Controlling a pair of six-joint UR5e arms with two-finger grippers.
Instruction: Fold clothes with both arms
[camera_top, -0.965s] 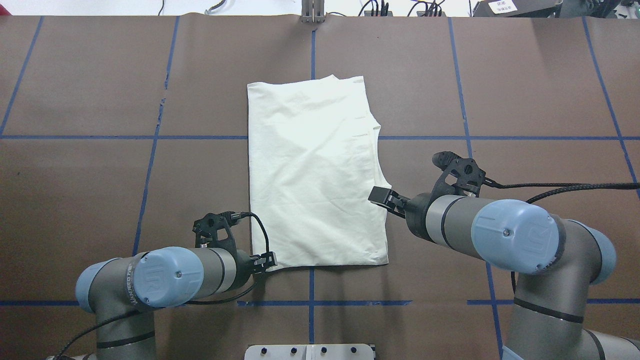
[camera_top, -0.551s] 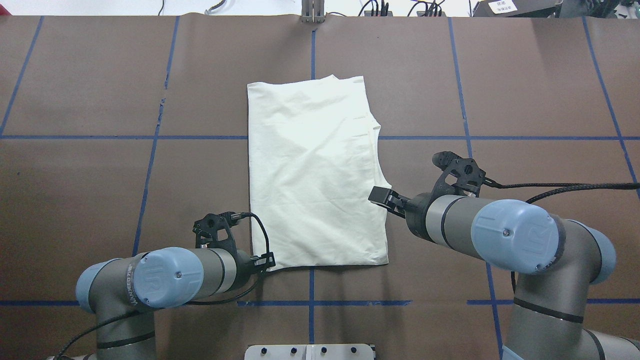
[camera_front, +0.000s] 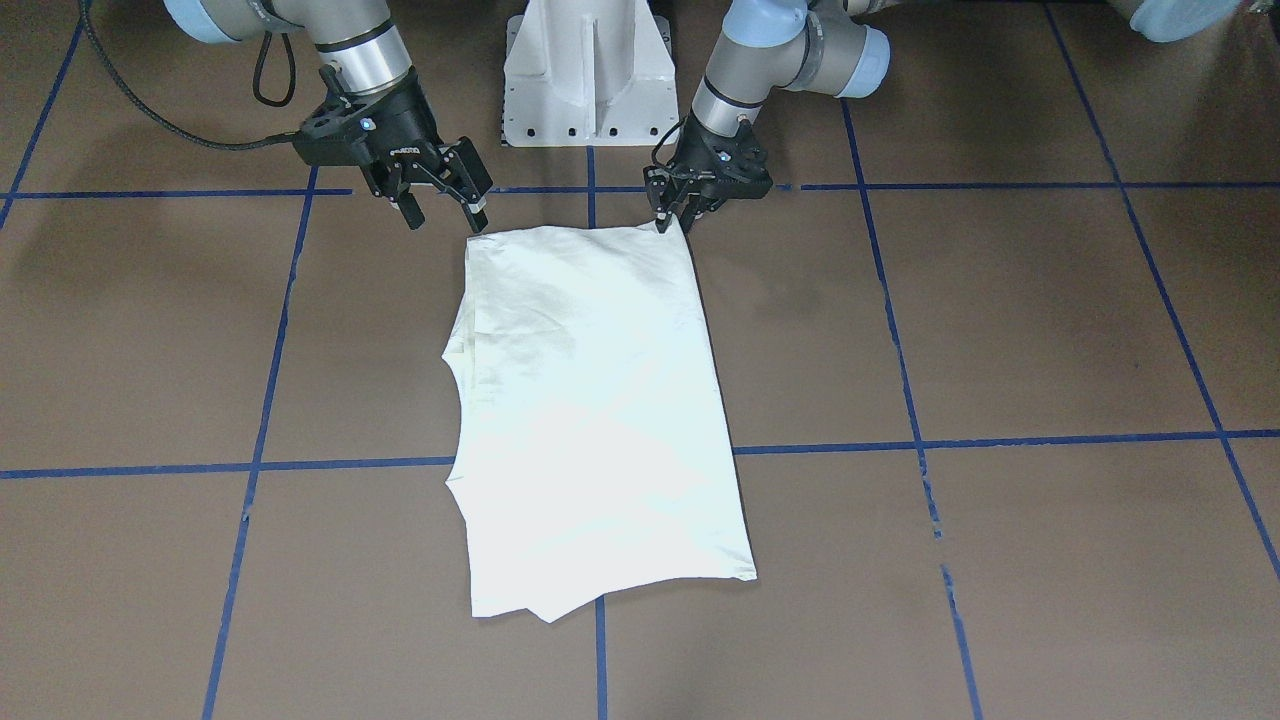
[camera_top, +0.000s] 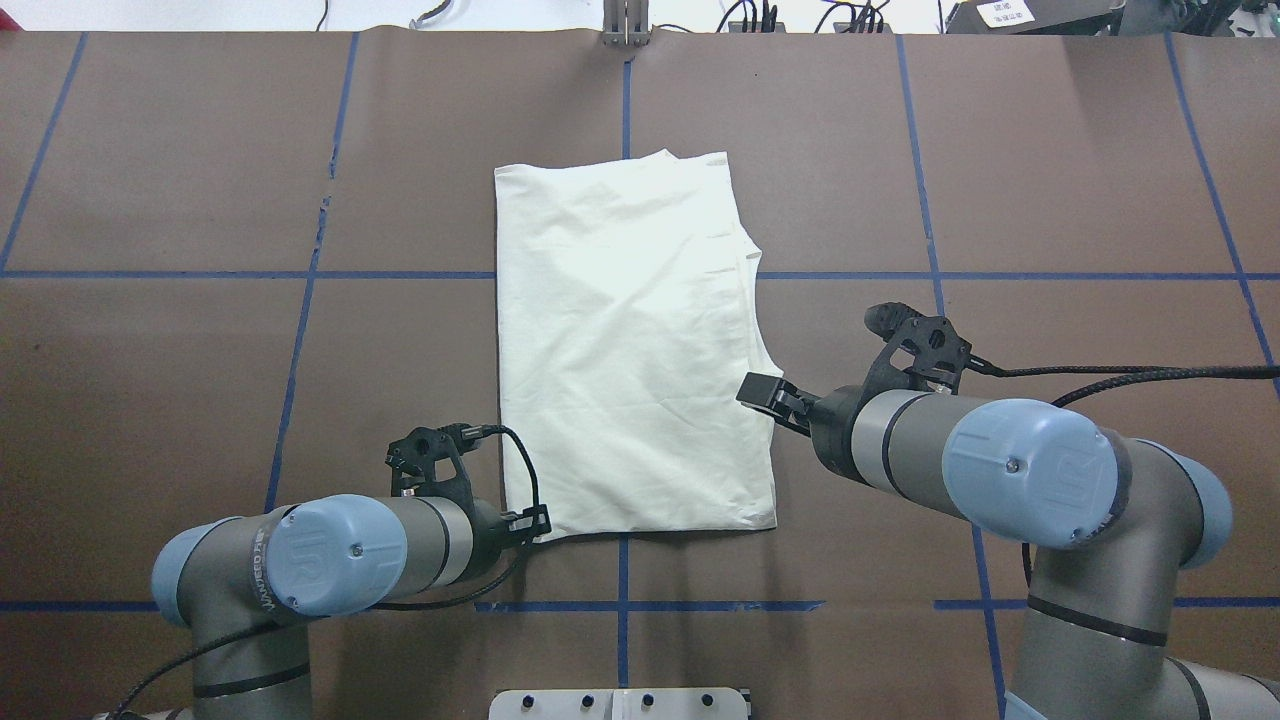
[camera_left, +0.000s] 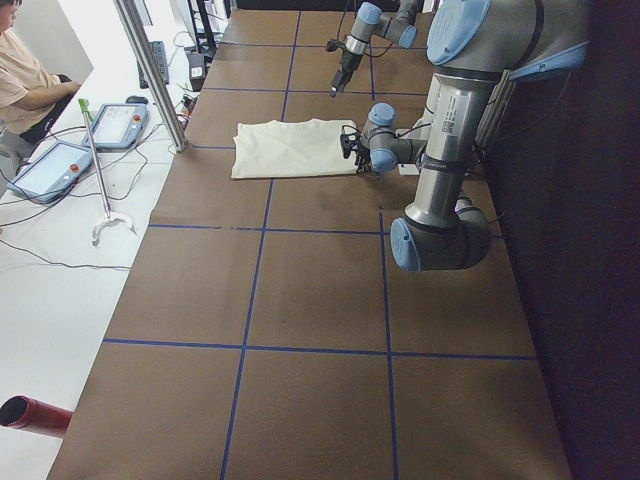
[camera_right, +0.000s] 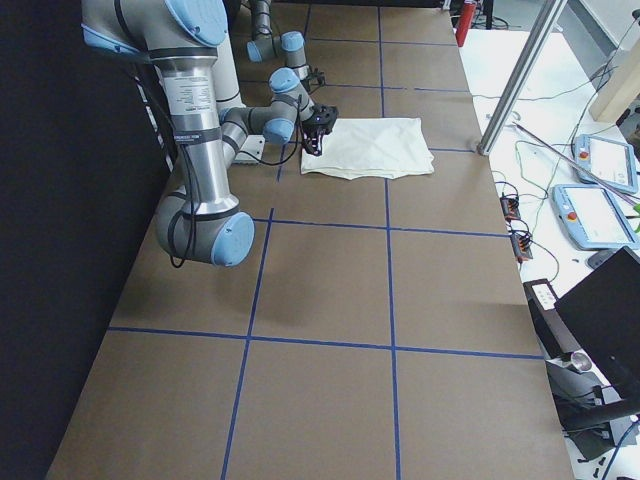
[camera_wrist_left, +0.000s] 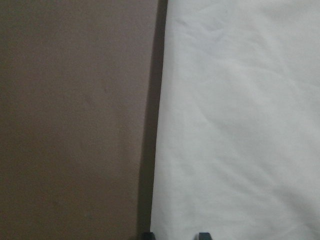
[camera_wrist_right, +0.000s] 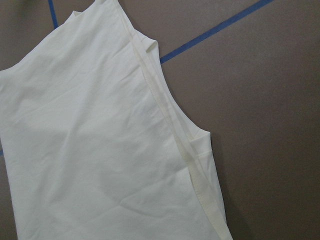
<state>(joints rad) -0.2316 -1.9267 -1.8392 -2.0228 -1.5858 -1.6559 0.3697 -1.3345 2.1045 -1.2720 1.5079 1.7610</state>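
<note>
one cream shirt (camera_top: 630, 340) lies flat on the middle of the brown worktop (camera_top: 200, 380), plain side up and already narrowed to a long rectangle. its long axis runs from the robot's edge of the worktop toward the far edge. one short end is close to the robot. the long side facing the worktop's right end is stepped, and the right wrist view shows a seamed layer there.

the left fingers (camera_front: 668, 212) are down at the shirt's corner on the robot's side, toward the worktop's left end. in the left wrist view two dark tips stand a little apart with the cloth's edge between them. i cannot tell whether they have nipped the cloth.

the right fingers (camera_front: 472, 195) are spread wide and grasp nothing. they hang over the other long side, near the matching corner on the robot's side, and seem to be raised off the cloth.

so the left arm (camera_top: 330, 550) is the nearer to a grip. the shirt stretches away from both sets of fingers, toward the far edge. the likely next move is to fold that near short end forward across the long axis. for that, the right arm (camera_top: 1000, 470) would first have to drop to its corner and close.

counted: one shirt, two arms, two sets of fingers.
</note>
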